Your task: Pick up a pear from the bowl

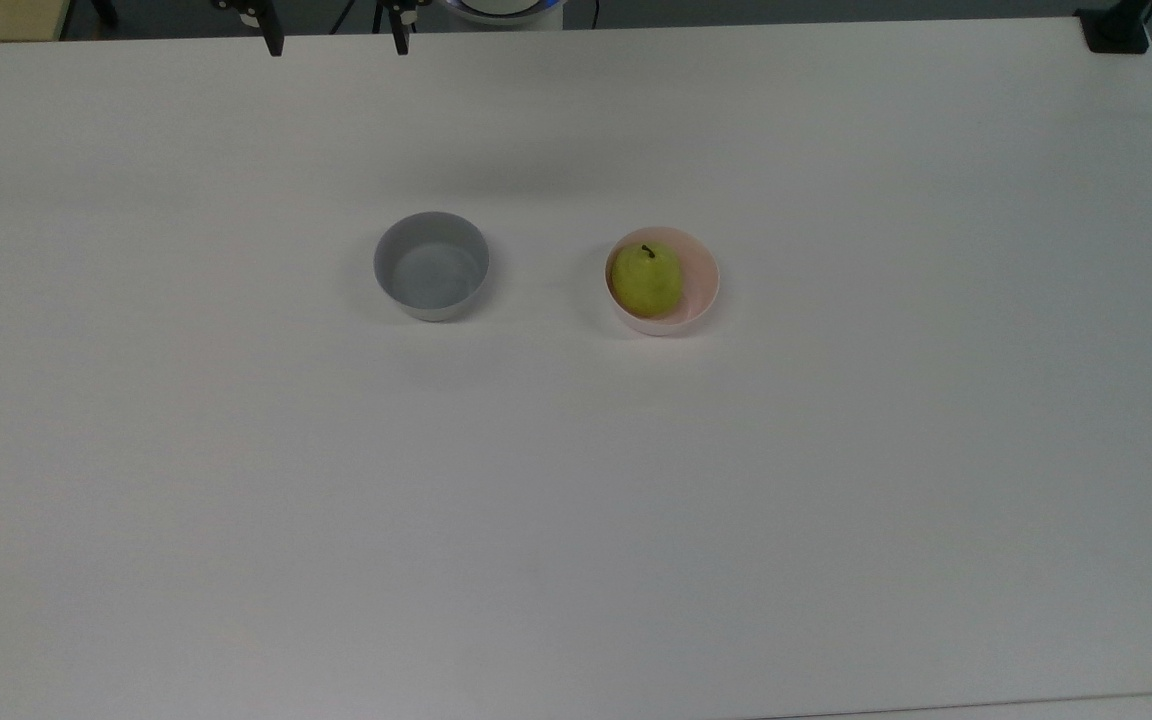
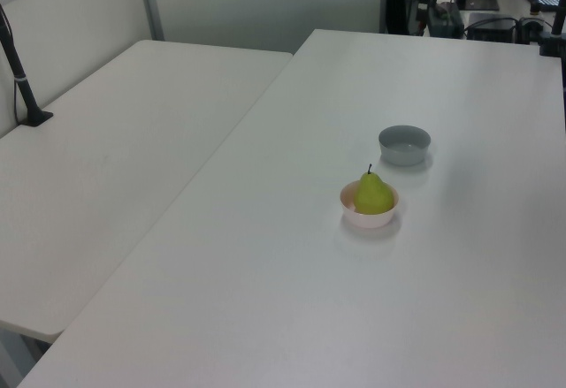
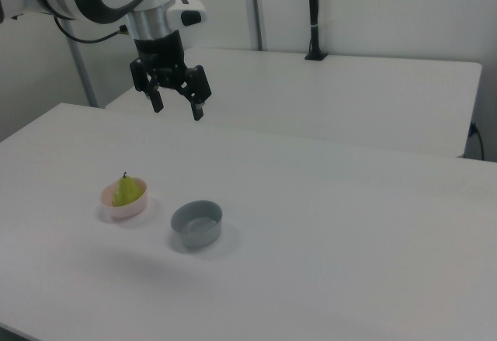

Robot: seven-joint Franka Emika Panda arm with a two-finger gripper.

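Your gripper (image 3: 177, 106) is hanging wide open and empty, high above the white table (image 1: 576, 500). The pear (image 1: 647, 279) is sitting in the pink bowl (image 1: 701, 290), near the grey bowl (image 1: 432, 266).

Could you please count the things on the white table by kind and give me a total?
Bowls: 2, a pink bowl and a grey bowl
Pears: 1, the pear sitting in the pink bowl
Total: 3
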